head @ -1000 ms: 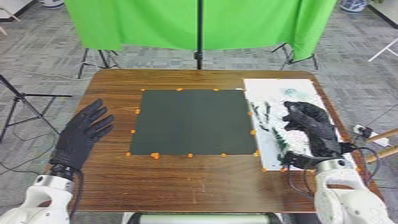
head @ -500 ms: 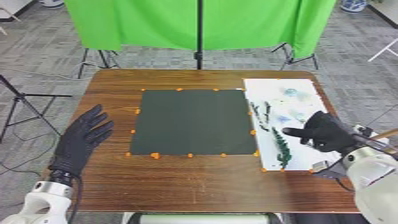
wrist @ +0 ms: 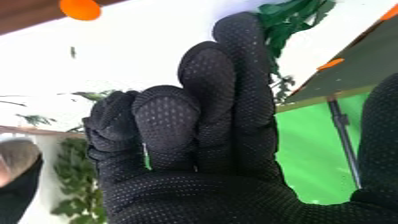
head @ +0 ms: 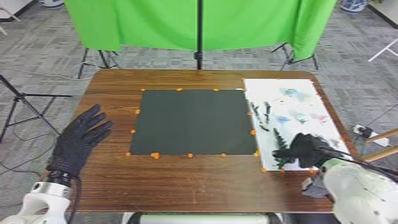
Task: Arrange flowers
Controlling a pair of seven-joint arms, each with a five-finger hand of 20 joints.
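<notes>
Head view: the right hand, fingers curled, is at a green leafy stem on the white sheet. The left hand is open.

My left arm: in from the bottom edge | my left hand: palm flat, fingers loosely straight, aimed forward | my right arm: slanting inward from the bottom right | my right hand: fingers curled unevenly, thumb apart
</notes>
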